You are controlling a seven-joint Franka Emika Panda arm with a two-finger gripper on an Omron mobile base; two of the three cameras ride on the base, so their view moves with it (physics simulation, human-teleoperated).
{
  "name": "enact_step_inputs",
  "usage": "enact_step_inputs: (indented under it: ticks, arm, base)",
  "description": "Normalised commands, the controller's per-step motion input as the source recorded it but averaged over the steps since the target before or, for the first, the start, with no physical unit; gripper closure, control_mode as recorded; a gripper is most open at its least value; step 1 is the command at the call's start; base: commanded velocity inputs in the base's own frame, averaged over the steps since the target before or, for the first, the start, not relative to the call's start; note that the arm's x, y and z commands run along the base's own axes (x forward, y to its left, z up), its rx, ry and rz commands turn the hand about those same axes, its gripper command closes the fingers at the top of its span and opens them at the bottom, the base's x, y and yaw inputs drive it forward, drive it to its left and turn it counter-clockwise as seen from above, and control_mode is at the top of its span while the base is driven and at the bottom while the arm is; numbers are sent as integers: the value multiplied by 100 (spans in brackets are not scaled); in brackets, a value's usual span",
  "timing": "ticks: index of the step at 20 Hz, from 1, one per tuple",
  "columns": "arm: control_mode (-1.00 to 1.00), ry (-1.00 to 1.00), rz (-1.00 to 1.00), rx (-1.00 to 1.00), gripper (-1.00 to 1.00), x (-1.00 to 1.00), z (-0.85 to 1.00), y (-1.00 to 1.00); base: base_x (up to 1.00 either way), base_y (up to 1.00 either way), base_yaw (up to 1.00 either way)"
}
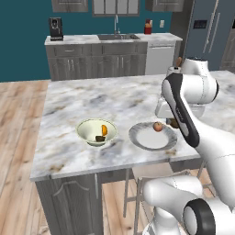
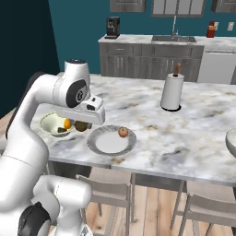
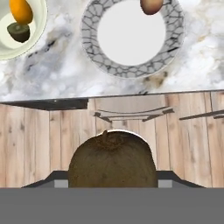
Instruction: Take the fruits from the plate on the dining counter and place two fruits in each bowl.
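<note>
That brown oval fuzzy fruit (image 3: 112,159) looks light, firm and a bit slippery, so we'd keep squeezing its widest middle. Our two-finger claw (image 3: 112,181) is clamped on it, fruit right between the tips, hanging off the marble counter (image 3: 57,78) edge, grey-rimmed plate (image 3: 92,48) at 12 o'clock, cream-green bowl (image 3: 37,37) at 11.
</note>
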Motion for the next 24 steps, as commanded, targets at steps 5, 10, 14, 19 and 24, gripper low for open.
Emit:
enact_step_inputs:
  ticks: [5, 10, 14, 19, 24]
  arm:
    - [100, 0, 0, 0, 100, 0, 0, 0]
    - [100, 0, 0, 0, 100, 0, 0, 0]
    - [100, 0, 0, 0, 100, 0, 0, 0]
    - [100, 0, 0, 0, 100, 0, 0, 0]
    - [100, 0, 0, 0, 100, 0, 0, 0]
  base:
    - [-17, -66, 0]
    - [-4, -95, 0]
    - [0, -76, 0]
    - [0, -65, -6]
    - [1, -45, -7]
